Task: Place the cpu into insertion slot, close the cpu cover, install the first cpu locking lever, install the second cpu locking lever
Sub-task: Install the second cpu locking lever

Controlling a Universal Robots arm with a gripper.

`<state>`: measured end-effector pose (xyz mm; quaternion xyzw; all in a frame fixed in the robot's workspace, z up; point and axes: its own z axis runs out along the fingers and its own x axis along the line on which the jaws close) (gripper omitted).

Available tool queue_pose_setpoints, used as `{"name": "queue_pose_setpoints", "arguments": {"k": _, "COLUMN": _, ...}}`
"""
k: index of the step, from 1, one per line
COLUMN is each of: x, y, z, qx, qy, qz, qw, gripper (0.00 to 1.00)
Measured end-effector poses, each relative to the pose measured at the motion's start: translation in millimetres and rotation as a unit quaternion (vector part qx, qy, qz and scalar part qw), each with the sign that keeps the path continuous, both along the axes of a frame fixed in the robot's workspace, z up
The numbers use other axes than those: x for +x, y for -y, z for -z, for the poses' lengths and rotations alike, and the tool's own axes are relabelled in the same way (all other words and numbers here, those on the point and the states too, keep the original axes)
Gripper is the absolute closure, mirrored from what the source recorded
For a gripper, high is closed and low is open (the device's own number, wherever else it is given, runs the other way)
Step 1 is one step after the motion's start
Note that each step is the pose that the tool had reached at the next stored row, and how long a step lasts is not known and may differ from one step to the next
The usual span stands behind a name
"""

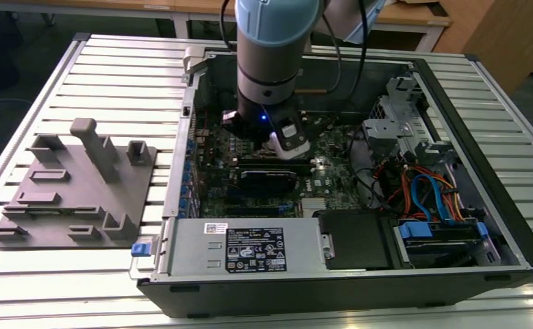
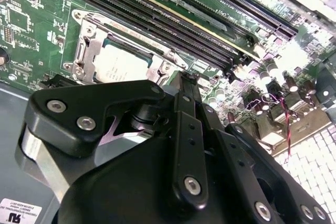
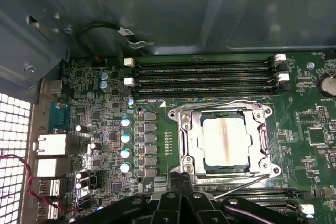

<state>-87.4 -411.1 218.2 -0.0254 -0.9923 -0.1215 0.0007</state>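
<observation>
The cpu lies flat in the insertion slot, its pale silver face up. The cpu cover, a silvery frame, lies down around it. A thin wire locking lever runs slantwise along the socket's edge nearest my gripper. My gripper stands at that edge with its black fingers together and nothing visible between them. In the second wrist view the gripper ends just beside the cpu and the cover. In the exterior view the arm reaches down into the open computer case.
Long black memory slots run along the socket's far side. A black heatsink block, the power supply and loose cables crowd the case. A grey fixture plate stands at the exterior view's left.
</observation>
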Motion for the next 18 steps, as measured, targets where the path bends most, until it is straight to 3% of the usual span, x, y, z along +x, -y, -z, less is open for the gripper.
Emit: {"name": "queue_pose_setpoints", "arguments": {"k": 18, "x": 0.0, "y": -0.3, "z": 7.3, "qx": 0.0021, "qy": 0.0000, "qz": 0.000, "qw": 1.00000, "gripper": 0.89}}
